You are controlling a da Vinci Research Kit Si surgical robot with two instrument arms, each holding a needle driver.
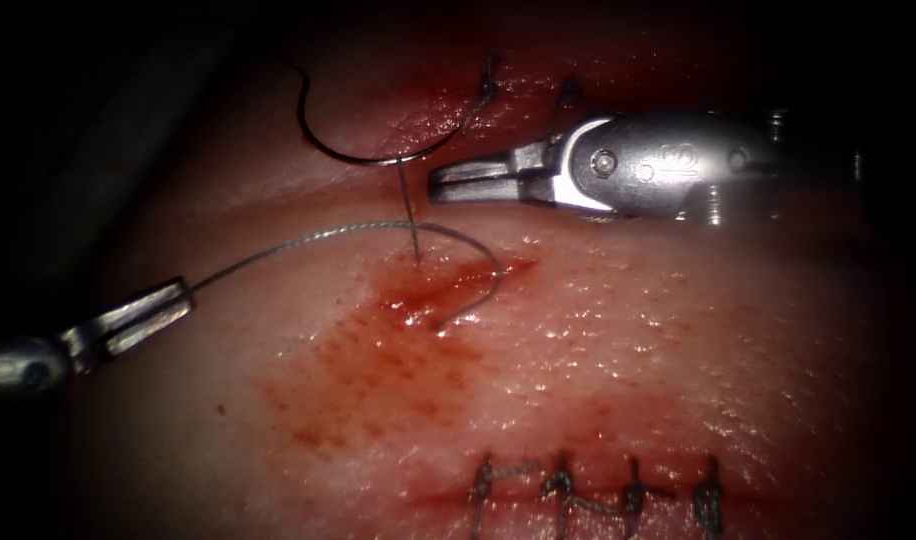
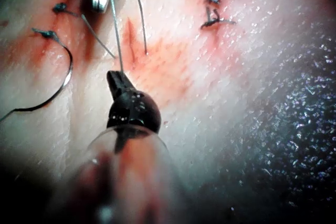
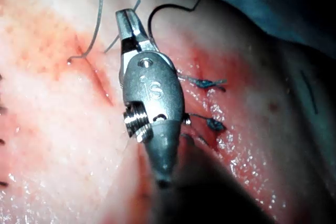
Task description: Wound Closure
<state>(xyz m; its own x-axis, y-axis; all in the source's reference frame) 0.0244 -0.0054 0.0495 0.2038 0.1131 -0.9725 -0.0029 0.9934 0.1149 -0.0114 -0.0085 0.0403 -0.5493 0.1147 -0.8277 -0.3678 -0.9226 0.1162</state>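
The left tool [image 1: 173,298] had its fingers pressed together on the thread [image 1: 308,240], pinching it at their tips; the same grip was seen in the left wrist view, where the dark fingers [image 2: 116,81] closed on the strand [image 2: 116,40]. From that grip the thread ran slack up and to the right, arched over, and came down into the tissue [image 1: 678,340] at a small puncture in the patch of red fluid [image 1: 418,300], left of centre.

The right tool [image 1: 458,182] held nothing. Its fingers lay pressed together, or very nearly so, pointing left just above the thread's arch and apart from it. In the right wrist view the same fingers [image 3: 127,24] appeared closed and empty above the tissue.

The curved needle [image 1: 368,150] lay free on the tissue at upper left, gripped by neither tool. Its arc swept from the upper left down and round towards the stitched cut [image 1: 528,100] at the top; whether its point was in the tissue could not be determined. A short straight strand [image 1: 408,215] ran from below the needle down to the stained patch.

Two knotted stitches [image 1: 488,90] sat on the upper cut, just above the right tool. A second row of four stitches [image 1: 628,495] closed a separate cut along the lower edge, well apart from both tools.
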